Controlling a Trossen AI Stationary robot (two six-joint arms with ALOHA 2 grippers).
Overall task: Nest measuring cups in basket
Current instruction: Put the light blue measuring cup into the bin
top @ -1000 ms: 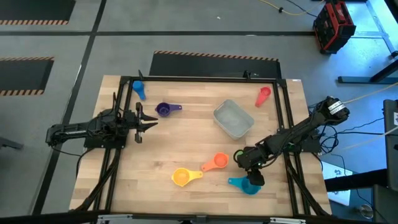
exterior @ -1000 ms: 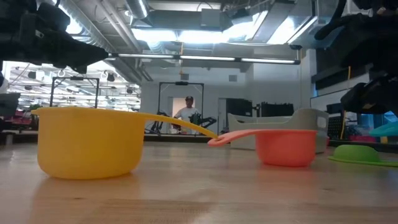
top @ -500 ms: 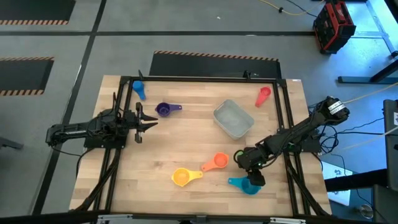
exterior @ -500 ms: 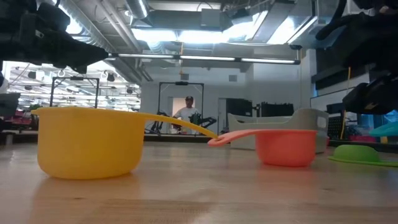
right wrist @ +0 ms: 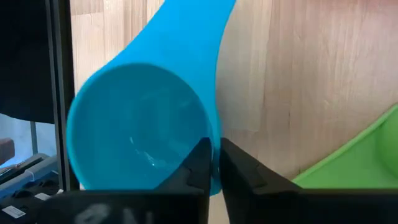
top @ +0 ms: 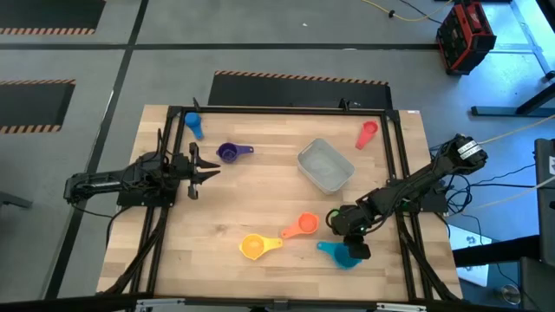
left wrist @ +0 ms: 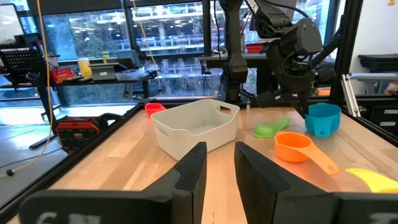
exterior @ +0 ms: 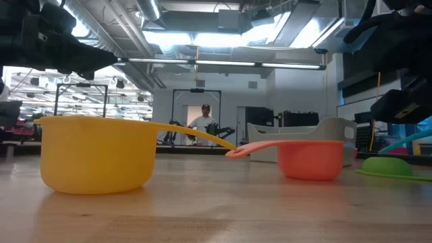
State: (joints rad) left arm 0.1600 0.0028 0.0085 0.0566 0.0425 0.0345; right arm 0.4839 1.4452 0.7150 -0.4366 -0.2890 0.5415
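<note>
- Teal cup [top: 343, 255], high view: at the table's [top: 260, 191] near right, under the right gripper [top: 354, 251]; basket [top: 325, 165] well apart, mid-table.
- Low view: yellow cup [exterior: 94, 153] and orange cup [exterior: 310, 158] stand nearest.
- Left wrist view: left gripper [left wrist: 217, 163], jaws apart, empty.
- Right wrist view: jaws clamped on the teal cup's rim.

Both arms are matte black, built of blocky jointed segments with rounded housings at the joints. The left gripper [top: 211, 171] ends in two slim dark prongs; its flat black fingers [left wrist: 189, 177] have squared, slab-like faces. The right gripper [top: 354, 247] is a chunky black block, with dark cables trailing behind its base.
</note>
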